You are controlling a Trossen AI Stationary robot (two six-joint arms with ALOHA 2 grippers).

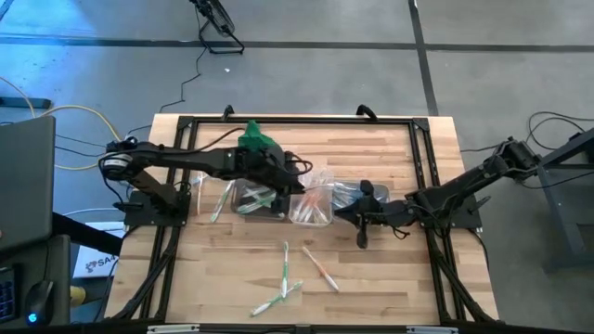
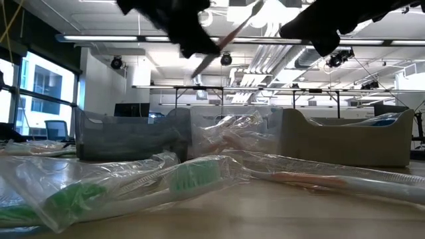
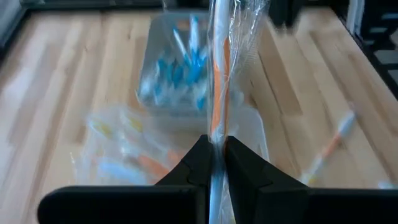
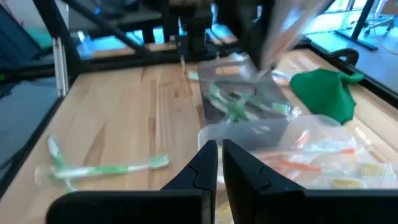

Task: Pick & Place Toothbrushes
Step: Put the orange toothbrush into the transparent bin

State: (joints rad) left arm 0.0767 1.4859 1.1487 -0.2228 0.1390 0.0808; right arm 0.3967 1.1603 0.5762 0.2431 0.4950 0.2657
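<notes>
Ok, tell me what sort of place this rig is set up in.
Probably a robotics lab or open workshop hall. The wooden table sits on a bare concrete floor with loose cables; beyond it are long ceiling strip lights and rows of desks with monitors.

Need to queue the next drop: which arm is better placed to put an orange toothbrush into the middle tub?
Left. The left hand is already shut on a wrapped orange toothbrush above the tubs, over the middle tub. The right hand hangs empty beside them.
</notes>
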